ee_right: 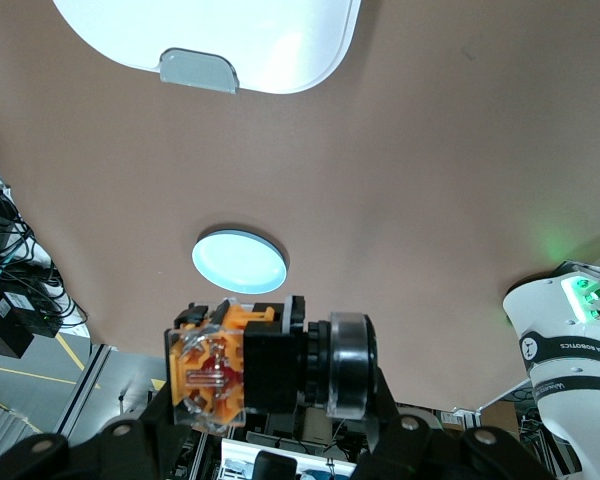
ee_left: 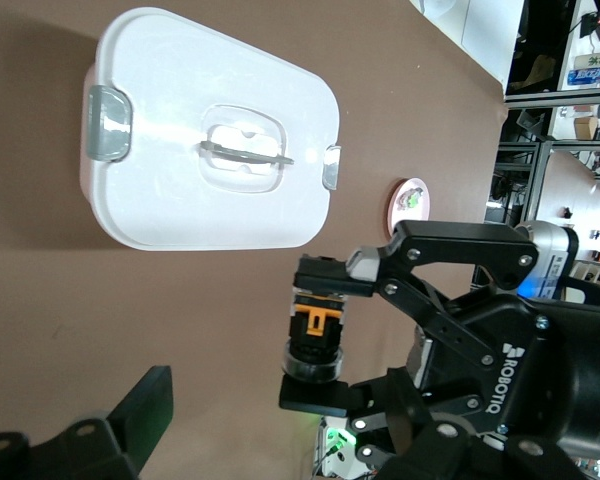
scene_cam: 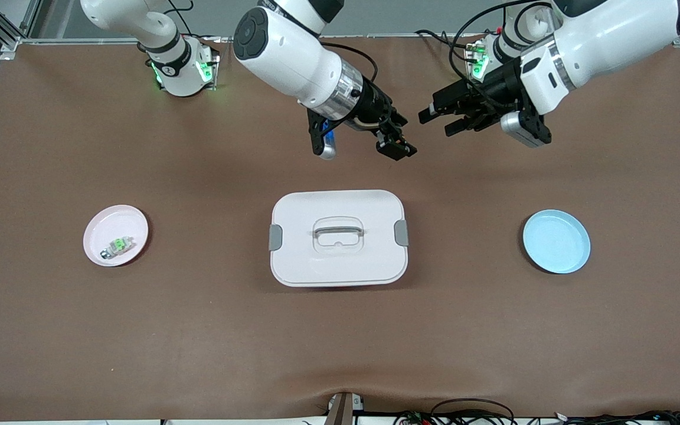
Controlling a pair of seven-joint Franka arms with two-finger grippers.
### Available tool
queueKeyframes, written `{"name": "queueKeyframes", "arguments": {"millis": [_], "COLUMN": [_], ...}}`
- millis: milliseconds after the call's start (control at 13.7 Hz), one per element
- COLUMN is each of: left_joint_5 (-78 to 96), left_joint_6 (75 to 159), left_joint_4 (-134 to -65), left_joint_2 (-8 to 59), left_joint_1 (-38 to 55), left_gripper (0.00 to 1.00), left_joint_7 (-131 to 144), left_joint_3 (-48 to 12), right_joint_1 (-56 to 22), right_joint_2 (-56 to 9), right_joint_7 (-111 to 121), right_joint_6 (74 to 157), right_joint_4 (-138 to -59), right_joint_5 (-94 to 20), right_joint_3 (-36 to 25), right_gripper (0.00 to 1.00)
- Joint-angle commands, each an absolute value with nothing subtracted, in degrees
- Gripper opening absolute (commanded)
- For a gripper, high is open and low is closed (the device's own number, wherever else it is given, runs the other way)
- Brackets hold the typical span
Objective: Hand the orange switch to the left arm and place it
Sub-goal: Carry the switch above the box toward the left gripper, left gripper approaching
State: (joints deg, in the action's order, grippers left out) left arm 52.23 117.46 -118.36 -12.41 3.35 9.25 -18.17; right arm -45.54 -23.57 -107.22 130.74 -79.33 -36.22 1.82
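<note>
The orange switch [ee_left: 315,330], a small black block with an orange centre [ee_right: 215,370], is clamped in my right gripper [scene_cam: 396,146], which is shut on it in the air over the bare brown table. My left gripper [scene_cam: 439,121] hangs open close beside it, over the same stretch of table. One of its fingers [ee_left: 145,410] stands apart from the switch, with nothing between its jaws. The box [scene_cam: 338,237], white with grey clips and a lid handle, sits shut at mid-table; neither gripper is over it.
A pink plate [scene_cam: 110,221] holding a clear-white part with a green centre [scene_cam: 117,245] lies toward the right arm's end. A blue plate [scene_cam: 556,241] lies toward the left arm's end. Cables trail along the table's front edge.
</note>
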Motion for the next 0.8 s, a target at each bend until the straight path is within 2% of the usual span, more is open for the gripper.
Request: {"name": "queueKeyframes", "arguments": {"millis": [0, 728], "left_joint_5": [53.96, 54.23], "left_joint_6": [118.92, 126.29], "left_joint_4": [-119.88, -120.32], "left_joint_2": [-13.45, -10.99], "left_joint_1": [3.08, 3.16], "left_gripper": [0.90, 0.75], "left_joint_7": [8.61, 8.61], "left_joint_3": [-19.16, -23.20], "right_joint_1": [-46.41, -46.41], "right_joint_2": [-24.61, -24.61], "right_joint_7": [-108.02, -108.02], "right_joint_6": [130.87, 130.87], "right_joint_4": [-77.52, -77.52], "right_joint_5": [-37.35, -37.35], "right_joint_3": [1.14, 1.14], "right_gripper": [0.22, 0.23]}}
